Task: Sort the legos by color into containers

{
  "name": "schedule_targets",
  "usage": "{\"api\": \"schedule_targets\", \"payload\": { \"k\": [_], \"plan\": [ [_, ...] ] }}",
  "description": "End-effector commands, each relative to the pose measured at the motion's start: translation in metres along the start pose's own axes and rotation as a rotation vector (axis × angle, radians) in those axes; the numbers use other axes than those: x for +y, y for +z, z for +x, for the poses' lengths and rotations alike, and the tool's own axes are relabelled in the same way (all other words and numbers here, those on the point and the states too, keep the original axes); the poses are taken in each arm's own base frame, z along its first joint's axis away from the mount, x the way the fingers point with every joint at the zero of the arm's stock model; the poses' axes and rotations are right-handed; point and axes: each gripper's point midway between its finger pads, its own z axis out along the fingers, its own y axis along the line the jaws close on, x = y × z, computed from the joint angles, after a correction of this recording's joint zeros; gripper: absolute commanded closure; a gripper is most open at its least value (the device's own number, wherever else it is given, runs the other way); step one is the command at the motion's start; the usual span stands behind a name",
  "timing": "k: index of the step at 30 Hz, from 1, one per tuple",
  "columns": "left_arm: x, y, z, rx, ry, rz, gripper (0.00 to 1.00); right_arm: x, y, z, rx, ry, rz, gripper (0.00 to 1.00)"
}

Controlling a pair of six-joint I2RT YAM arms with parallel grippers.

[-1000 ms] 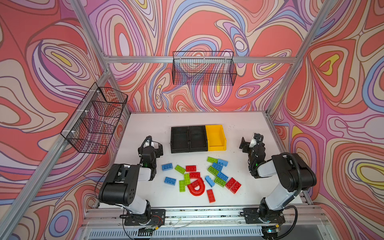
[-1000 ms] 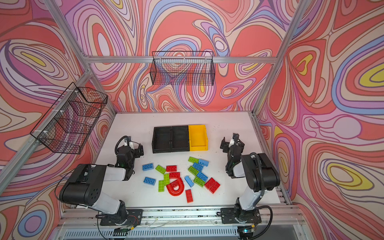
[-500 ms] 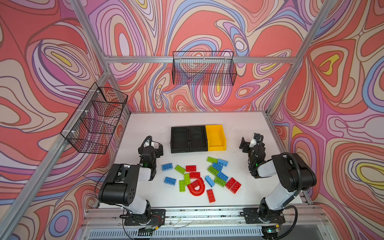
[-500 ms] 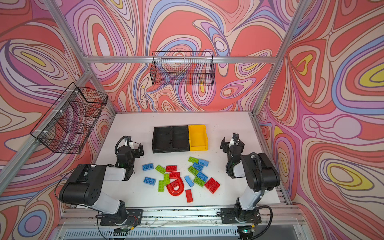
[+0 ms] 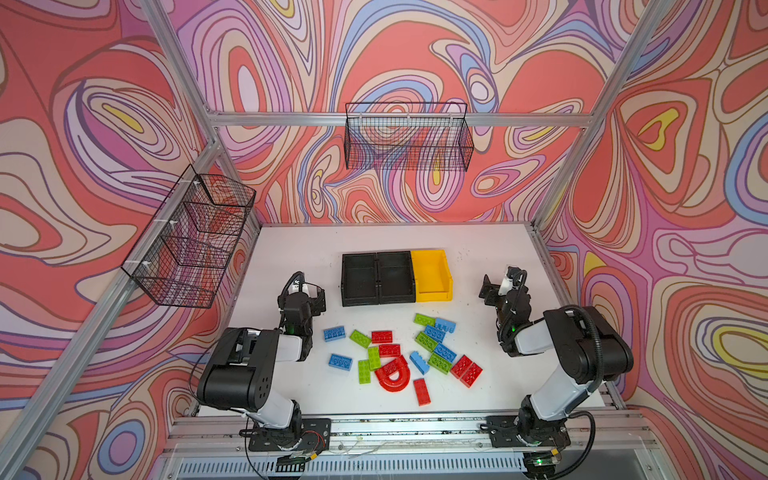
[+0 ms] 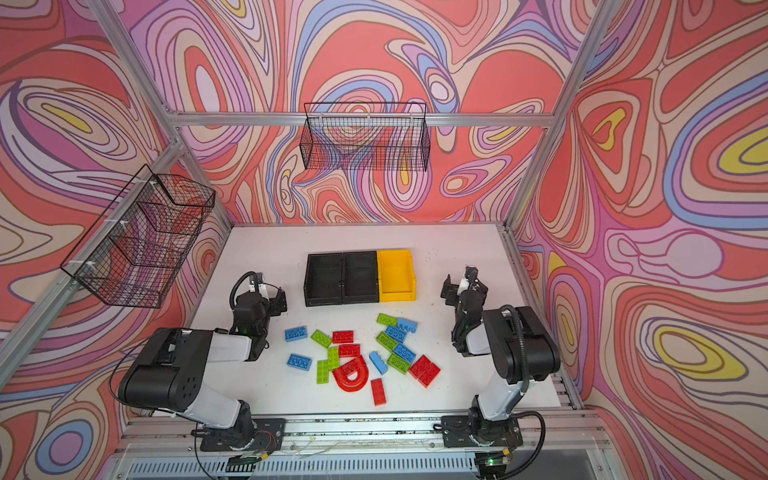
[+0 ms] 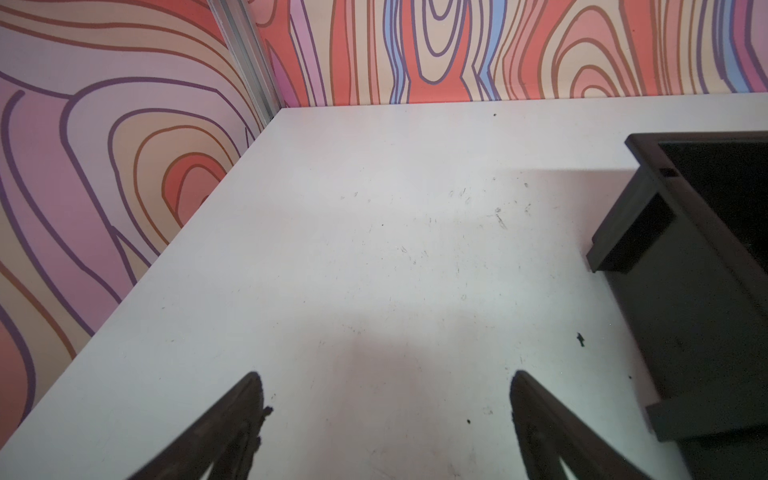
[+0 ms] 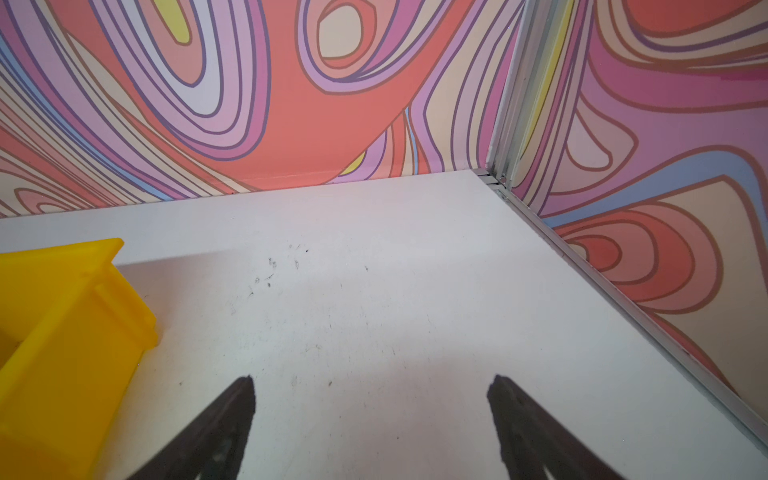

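Red, blue and lime green legos (image 5: 427, 340) (image 6: 386, 340) lie scattered on the white table, in front of the containers in both top views. A red arch (image 5: 392, 376) sits among them. Two black bins (image 5: 359, 298) (image 5: 395, 297) and a yellow bin (image 5: 434, 296) stand in a row, and nothing shows inside them. My left gripper (image 5: 302, 293) (image 7: 386, 386) rests open over bare table, left of the black bin (image 7: 698, 291). Right of the yellow bin (image 8: 62, 332), my right gripper (image 5: 500, 286) (image 8: 372, 386) is open and holds nothing.
A black wire basket (image 5: 409, 141) hangs on the back wall and another (image 5: 191, 241) on the left wall. Patterned walls and aluminium posts close in the table (image 5: 374, 241) on three sides. Both arm bases stand on the front rail.
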Motion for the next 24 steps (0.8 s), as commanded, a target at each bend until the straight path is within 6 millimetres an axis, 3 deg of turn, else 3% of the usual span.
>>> {"api": "schedule_targets", "payload": {
  "k": [1,5,8,9,13,19,24],
  "plan": [
    [0.006,0.001,-0.01,-0.03,-0.022,-0.029,0.13,-0.004,0.001,-0.004,-0.01,-0.004,0.015,0.16],
    [0.005,-0.008,-0.036,0.024,-0.007,-0.003,0.15,-0.007,0.01,-0.023,0.05,0.004,0.046,0.19],
    [0.009,-0.025,-0.081,-0.069,-0.127,-0.004,0.19,-0.01,0.014,-0.04,0.093,0.024,0.085,0.23],
    [0.003,-0.03,-0.11,-0.11,-0.179,0.044,0.21,-0.008,0.015,-0.045,0.119,0.051,0.082,0.26],
    [-0.021,-0.044,-0.151,-0.024,-0.183,0.113,0.24,-0.012,0.002,-0.046,0.245,0.211,0.138,0.27],
    [-0.029,-0.065,-0.156,0.105,-0.113,0.148,0.23,-0.019,-0.051,-0.029,0.413,0.307,0.189,0.3],
    [-0.049,-0.065,-0.151,0.14,-0.093,0.254,0.23,-0.008,-0.107,0.008,0.659,0.287,0.193,0.33]
  ]
}}
